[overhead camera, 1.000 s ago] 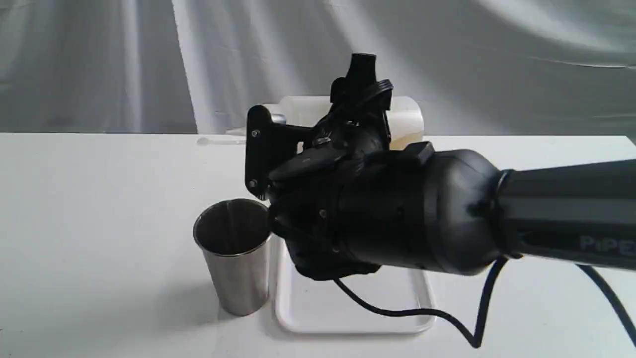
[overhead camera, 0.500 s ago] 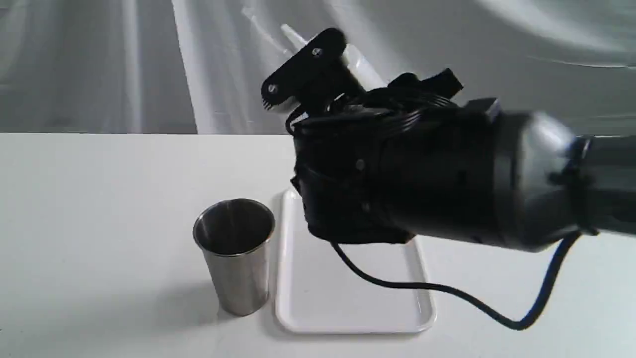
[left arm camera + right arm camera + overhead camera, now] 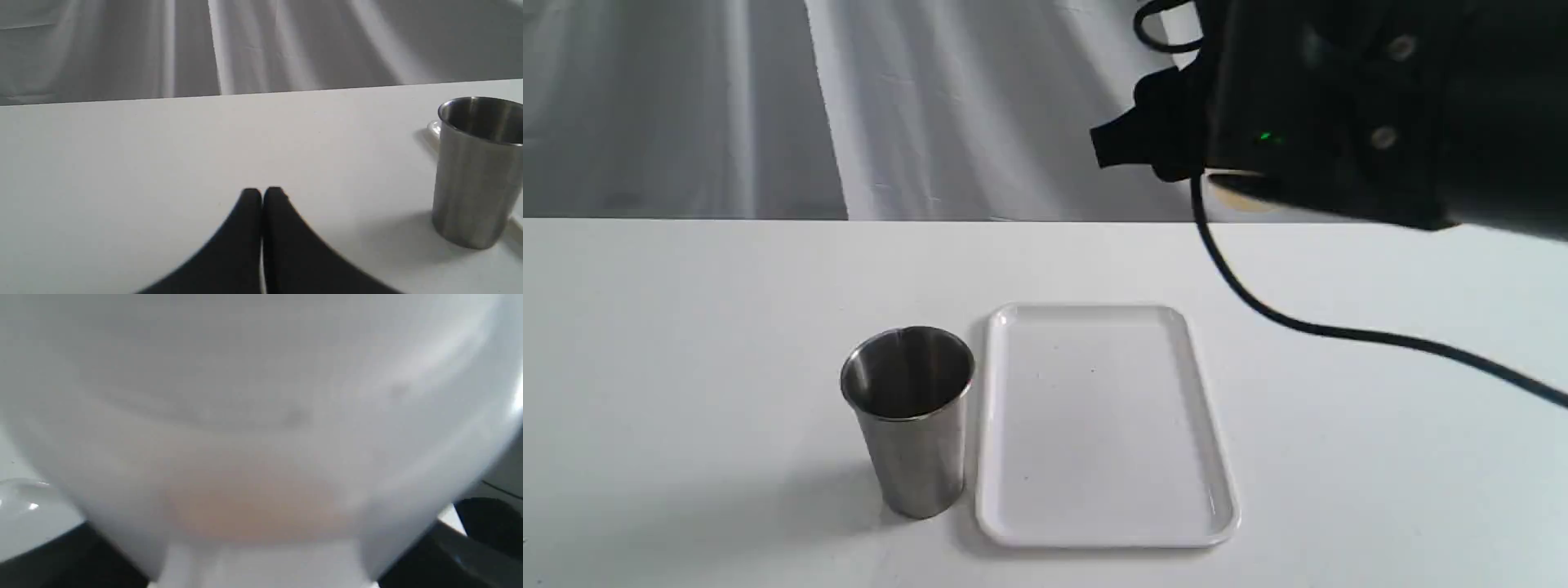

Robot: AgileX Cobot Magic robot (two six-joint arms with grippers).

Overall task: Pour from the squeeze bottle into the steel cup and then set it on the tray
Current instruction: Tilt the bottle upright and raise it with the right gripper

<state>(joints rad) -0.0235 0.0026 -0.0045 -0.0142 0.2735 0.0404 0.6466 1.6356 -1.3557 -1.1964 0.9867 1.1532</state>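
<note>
The steel cup (image 3: 907, 416) stands upright on the table, just left of the white tray (image 3: 1098, 531), which has nothing on it. High at the upper right, my right arm (image 3: 1339, 106) hides nearly all of the squeeze bottle; only a pale sliver (image 3: 1241, 192) shows beneath it. In the right wrist view the squeeze bottle (image 3: 253, 416) fills the picture, whitish and blurred with an amber tint low down, held between black fingers (image 3: 53, 559). My left gripper (image 3: 261, 194) is shut and empty, low over the table, left of the cup (image 3: 476, 171).
A black cable (image 3: 1339, 331) hangs from the right arm across the table's right side. Grey cloth (image 3: 849, 106) hangs behind the table's far edge. A bit of the tray's rim (image 3: 433, 127) shows behind the cup in the left wrist view.
My right arm has risen and swung to the upper right with the bottle, away from above the cup and tray. Cup and tray have not moved.
</note>
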